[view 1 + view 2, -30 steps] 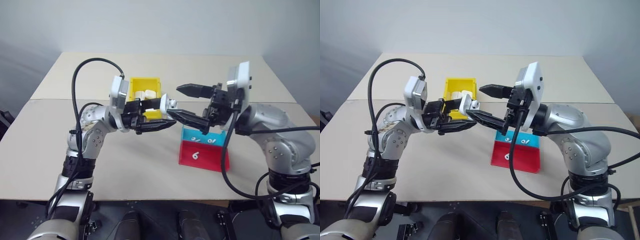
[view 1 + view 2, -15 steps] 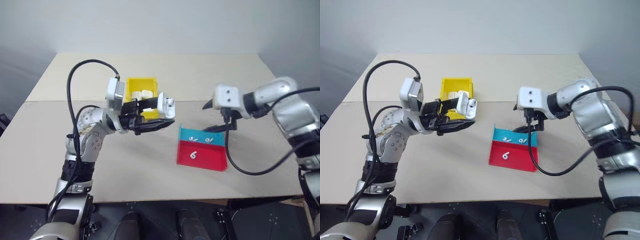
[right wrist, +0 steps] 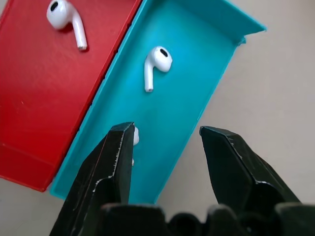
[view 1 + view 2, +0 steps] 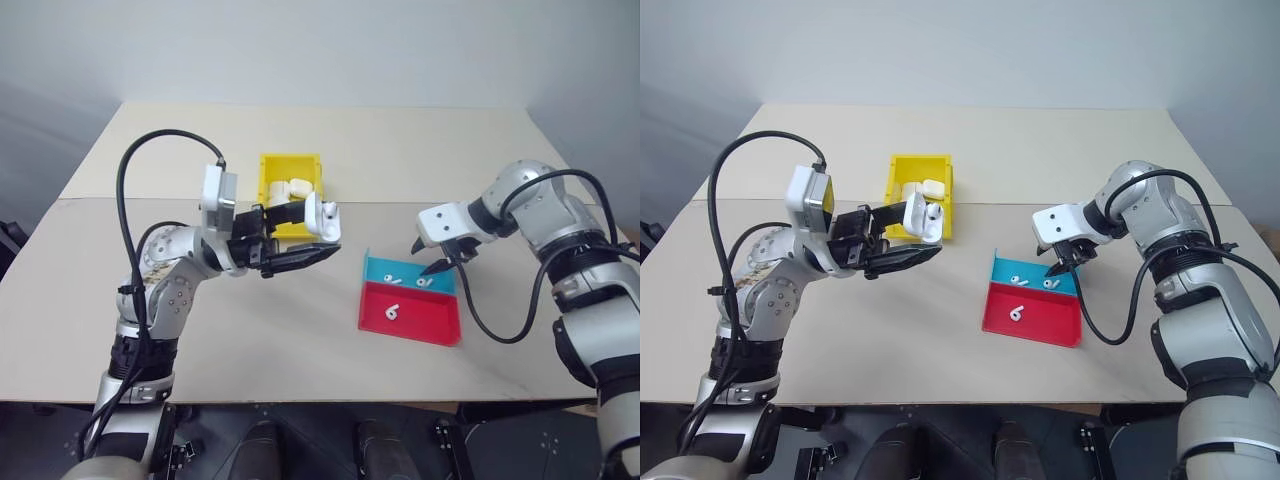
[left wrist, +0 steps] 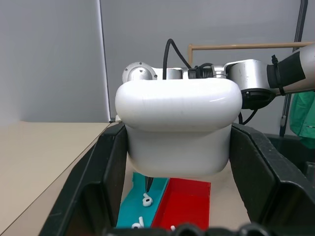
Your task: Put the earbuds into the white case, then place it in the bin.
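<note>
- The counter (image 4: 250, 340) carried a flat red-and-teal tray (image 4: 440, 328) directly under the right end effector (image 4: 432, 258), well apart from the left one.
- The left end effector (image 4: 300, 238) grasped the white case (image 4: 322, 218), lid up, with the bin (image 4: 291, 165) just behind it.
- The right end effector pointed down, jaws parted and empty.
- One of the earbuds (image 3: 156, 63) lay just ahead of its tips, stem pointing back toward them; another sat against one fingertip (image 3: 120, 140).

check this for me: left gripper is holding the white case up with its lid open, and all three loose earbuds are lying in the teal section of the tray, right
Not quite. Two earbuds lie in the teal section; the third lies in the red section of the tray, as the right wrist view shows. The rest holds: the left gripper holds the white case up with its lid open.
</note>
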Tool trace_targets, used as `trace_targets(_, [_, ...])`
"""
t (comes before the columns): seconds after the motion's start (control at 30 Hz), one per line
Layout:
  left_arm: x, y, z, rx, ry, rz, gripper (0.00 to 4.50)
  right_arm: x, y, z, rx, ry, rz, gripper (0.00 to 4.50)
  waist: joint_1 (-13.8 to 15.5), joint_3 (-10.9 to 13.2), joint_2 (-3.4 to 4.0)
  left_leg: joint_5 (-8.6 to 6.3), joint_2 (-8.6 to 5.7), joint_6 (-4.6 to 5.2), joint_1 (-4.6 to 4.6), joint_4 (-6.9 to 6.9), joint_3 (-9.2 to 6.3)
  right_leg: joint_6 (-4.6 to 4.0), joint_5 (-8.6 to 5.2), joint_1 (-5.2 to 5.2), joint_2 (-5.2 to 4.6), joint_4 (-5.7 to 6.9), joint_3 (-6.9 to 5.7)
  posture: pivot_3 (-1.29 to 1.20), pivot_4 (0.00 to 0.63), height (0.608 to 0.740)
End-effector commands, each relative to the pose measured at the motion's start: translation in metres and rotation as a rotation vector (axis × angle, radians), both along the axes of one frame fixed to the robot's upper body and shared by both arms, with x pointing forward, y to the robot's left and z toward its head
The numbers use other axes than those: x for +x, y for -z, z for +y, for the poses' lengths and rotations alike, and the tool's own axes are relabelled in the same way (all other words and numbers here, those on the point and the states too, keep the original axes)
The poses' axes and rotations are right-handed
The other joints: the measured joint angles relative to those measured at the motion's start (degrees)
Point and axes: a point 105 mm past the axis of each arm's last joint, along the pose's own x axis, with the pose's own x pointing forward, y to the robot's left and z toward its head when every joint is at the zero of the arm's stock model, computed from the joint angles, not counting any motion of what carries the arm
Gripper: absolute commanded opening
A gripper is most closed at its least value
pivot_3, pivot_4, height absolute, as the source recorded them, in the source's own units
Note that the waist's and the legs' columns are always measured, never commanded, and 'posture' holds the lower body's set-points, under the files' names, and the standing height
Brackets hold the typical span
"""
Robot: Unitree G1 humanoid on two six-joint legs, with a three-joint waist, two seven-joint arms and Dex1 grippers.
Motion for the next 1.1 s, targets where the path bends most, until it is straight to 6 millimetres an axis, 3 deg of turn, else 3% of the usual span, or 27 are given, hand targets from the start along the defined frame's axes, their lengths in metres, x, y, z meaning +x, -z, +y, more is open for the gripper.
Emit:
trace_targets(0.03, [-0.005, -0.011, 0.003, -0.015, -0.001, -0.046, 2.78, -0.004, -0.006, -0.003, -0.070, -0.076, -0.002, 2.59, 0.02, 0.00, 0.00, 0.00, 0.00, 0.00, 0.00, 0.00, 0.00, 0.00, 0.00, 0.00, 0.00, 0.00, 0.00, 0.00, 0.150, 0.740])
trace_targets(0.57, [-0.007, -0.010, 0.005, -0.004, -0.011, -0.052, 2.78, -0.002, 0.021, -0.007, -0.140, -0.121, -0.013, 2.59, -0.08, 0.01, 0.03, 0.01, 0.00, -0.02, 0.04, 0.01, 0.02, 0.00, 0.00, 0.01, 0.00, 0.07, 0.01, 0.00, 0.150, 0.740])
trace_targets(1.07, [-0.006, -0.009, 0.007, 0.004, -0.023, -0.053, 2.78, -0.002, 0.034, -0.005, -0.138, -0.120, -0.015, 2.59, -0.10, 0.01, 0.03, 0.03, 0.00, -0.06, 0.08, 0.01, 0.02, 0.00, 0.00, 0.04, 0.00, 0.11, 0.01, 0.00, 0.150, 0.740])
trace_targets(1.1, [-0.007, -0.009, 0.007, 0.004, -0.024, -0.053, 2.78, -0.002, 0.035, -0.005, -0.139, -0.121, -0.015, 2.40, -0.10, 0.01, 0.03, 0.03, 0.00, -0.06, 0.09, 0.01, 0.02, 0.00, 0.00, 0.04, 0.00, 0.11, 0.01, 0.00, 0.150, 0.740])
